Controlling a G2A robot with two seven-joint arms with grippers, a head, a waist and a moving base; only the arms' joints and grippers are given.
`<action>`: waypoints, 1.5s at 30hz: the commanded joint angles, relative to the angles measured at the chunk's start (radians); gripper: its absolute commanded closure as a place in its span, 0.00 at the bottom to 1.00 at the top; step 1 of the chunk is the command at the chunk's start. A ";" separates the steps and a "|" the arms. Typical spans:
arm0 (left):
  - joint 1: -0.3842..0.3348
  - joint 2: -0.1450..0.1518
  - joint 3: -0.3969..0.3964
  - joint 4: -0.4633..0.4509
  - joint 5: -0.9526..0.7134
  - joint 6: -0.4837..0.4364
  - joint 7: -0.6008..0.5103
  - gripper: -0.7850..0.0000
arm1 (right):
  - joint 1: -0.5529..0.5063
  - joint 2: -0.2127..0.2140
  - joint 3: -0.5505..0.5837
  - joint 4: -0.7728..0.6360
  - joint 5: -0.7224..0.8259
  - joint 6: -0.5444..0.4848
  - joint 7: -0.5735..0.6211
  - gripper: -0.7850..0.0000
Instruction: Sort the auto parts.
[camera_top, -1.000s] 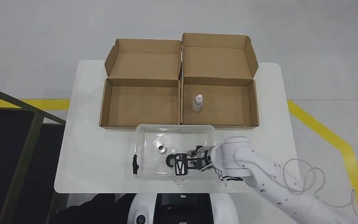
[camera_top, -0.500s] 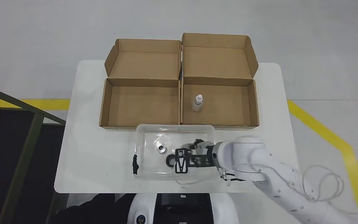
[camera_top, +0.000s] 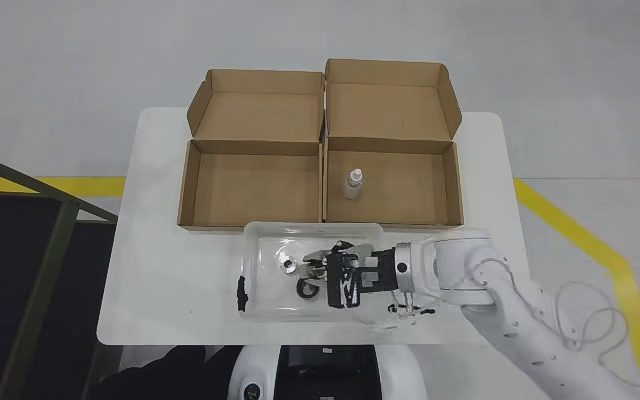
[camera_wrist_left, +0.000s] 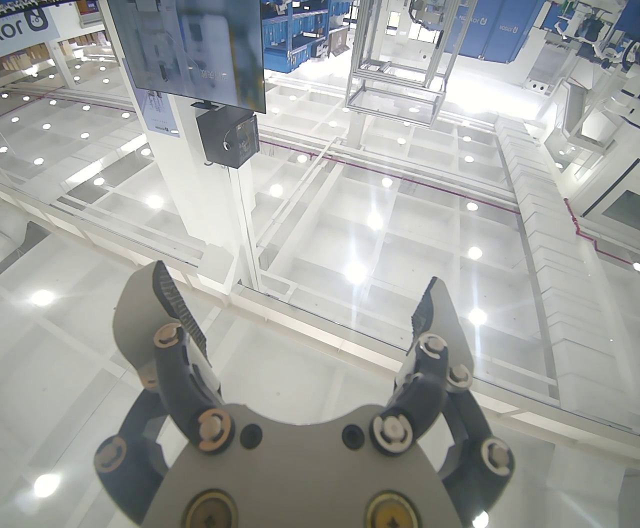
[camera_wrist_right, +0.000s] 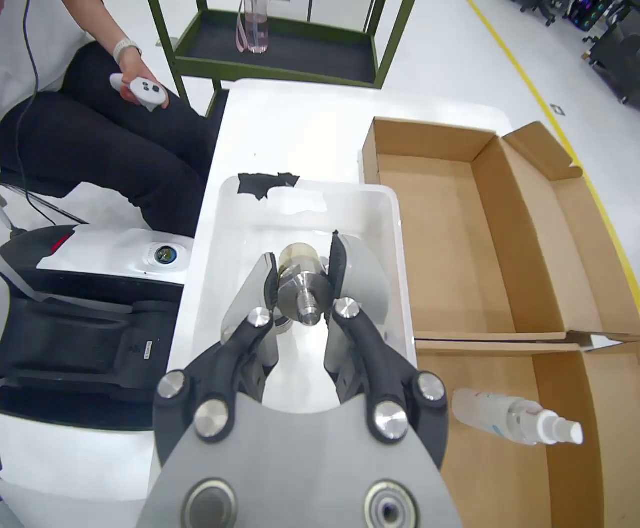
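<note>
My right gripper (camera_wrist_right: 302, 272) is shut on a grey metal threaded fitting (camera_wrist_right: 300, 295) and holds it over the clear plastic bin (camera_wrist_right: 395, 240). From above, that gripper (camera_top: 335, 275) sits over the bin's middle (camera_top: 312, 230). A small metal part (camera_top: 287, 265) and a black ring (camera_top: 306, 290) lie on the bin floor beside it. Two open cardboard boxes stand beyond the bin: the left box (camera_top: 250, 190) is bare inside, the right box (camera_top: 400, 190) holds a white spray bottle (camera_top: 352, 183). My left gripper (camera_wrist_left: 300, 310) is open, holding nothing and pointing up at a ceiling.
Black tape (camera_top: 241, 292) marks the bin's left end. The white table (camera_top: 150, 250) has bare room left of the bin and boxes. A seated person holding a controller (camera_wrist_right: 142, 90) is off the table's front edge, toward its left end, beside a green frame (camera_wrist_right: 280, 65).
My right gripper has lifted off the bin floor with the metal fitting between its fingers and shifted slightly toward the boxes. The loose parts in the bin have stayed put.
</note>
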 joint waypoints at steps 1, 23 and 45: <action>0.000 0.000 0.000 0.000 0.000 0.000 0.000 0.00 | 0.003 -0.002 0.007 0.005 -0.006 0.003 -0.040 1.00; 0.000 0.000 0.000 0.000 0.000 0.000 0.000 0.00 | 0.020 -0.009 0.174 -0.015 0.132 0.004 -0.395 1.00; 0.000 0.000 0.000 0.000 0.000 0.000 0.000 0.00 | -0.054 -0.015 0.298 -0.053 0.073 0.054 -0.559 1.00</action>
